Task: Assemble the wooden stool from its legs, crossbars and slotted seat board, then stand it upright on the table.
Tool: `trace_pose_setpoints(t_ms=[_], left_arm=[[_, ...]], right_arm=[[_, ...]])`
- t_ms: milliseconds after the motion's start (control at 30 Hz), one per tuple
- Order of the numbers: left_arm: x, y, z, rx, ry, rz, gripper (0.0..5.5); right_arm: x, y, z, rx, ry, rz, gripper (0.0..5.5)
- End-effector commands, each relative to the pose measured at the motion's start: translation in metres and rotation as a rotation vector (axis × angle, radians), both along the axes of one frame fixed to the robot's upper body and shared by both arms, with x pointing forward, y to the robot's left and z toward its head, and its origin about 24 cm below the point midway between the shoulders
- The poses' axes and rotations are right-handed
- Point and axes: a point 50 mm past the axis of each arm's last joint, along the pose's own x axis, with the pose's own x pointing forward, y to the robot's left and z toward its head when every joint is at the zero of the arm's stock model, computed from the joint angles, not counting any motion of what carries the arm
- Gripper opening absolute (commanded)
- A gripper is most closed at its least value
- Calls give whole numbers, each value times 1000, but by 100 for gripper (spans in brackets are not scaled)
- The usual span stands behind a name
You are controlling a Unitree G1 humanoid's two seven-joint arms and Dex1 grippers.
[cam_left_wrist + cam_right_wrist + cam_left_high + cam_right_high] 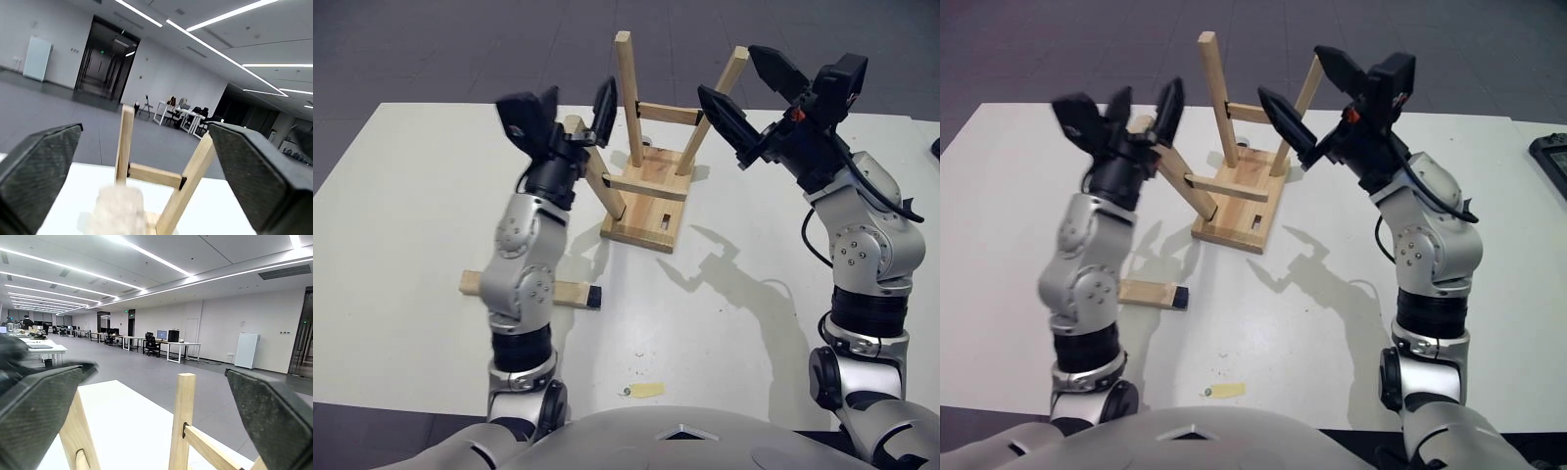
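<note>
The wooden stool lies upside down on the white table (421, 196), its slotted seat board (641, 225) flat and three legs pointing up. A crossbar (668, 114) joins the two far legs, and a lower crossbar (646, 186) runs from the near left leg (605, 188). My left gripper (566, 110) is open, its fingers either side of that leg's top end (120, 210). My right gripper (752, 96) is open and raised at the far right leg (717, 103), which is not between its fingers (274, 416). A loose wooden piece (570, 293) with a dark end lies on the table, partly hidden behind my left arm.
A small yellow tag (646, 391) lies near the table's front edge. A black object (1552, 162) sits at the far right edge. Open table stretches to the left of the stool and in front of it.
</note>
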Motion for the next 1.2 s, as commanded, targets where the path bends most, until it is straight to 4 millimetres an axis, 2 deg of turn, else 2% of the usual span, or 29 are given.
trace_pose_setpoints(t_ms=[33, 100, 167, 267, 333, 367, 433, 500, 633, 733, 867, 1000, 1100, 1200], left_arm=[[-21, 28, 30, -6, -82, 9, 537], [-31, 52, 37, 0, -89, 70, 537], [-38, 72, 26, 86, 17, 76, 537], [-59, 104, -10, 394, 274, 93, 537], [-69, 125, -26, 628, 409, 113, 537], [-71, 130, -32, 741, 452, 84, 537], [-74, 129, -38, 917, 487, -51, 537], [-73, 125, -34, 1032, 474, -212, 537], [-75, 129, -29, 1174, 486, -426, 537], [-77, 135, -33, 1300, 523, -543, 537], [-77, 134, -42, 1411, 542, -718, 537], [-73, 131, -60, 1514, 554, -804, 537], [-68, 137, -73, 1590, 584, -798, 537], [-63, 139, -82, 1593, 600, -787, 537]], right_arm=[[0, -9, 5, 73, 10, -33, 540], [0, -16, 8, 119, 15, -60, 540], [-2, -28, 10, 146, 18, -109, 540], [-4, -40, 12, 139, 19, -158, 540], [-7, -47, 11, 126, 27, -178, 540], [-8, -48, 10, 118, 34, -180, 540], [-7, -49, 7, 96, 50, -179, 540], [-6, -49, 3, 80, 72, -175, 540], [-6, -46, -4, 35, 99, -157, 540], [-7, -45, -7, 26, 115, -152, 540], [-8, -43, -11, 34, 129, -143, 540], [-6, -37, -14, 34, 142, -123, 540], [-6, -32, -15, 34, 146, -101, 540], [-8, -28, -18, 35, 151, -89, 540]])
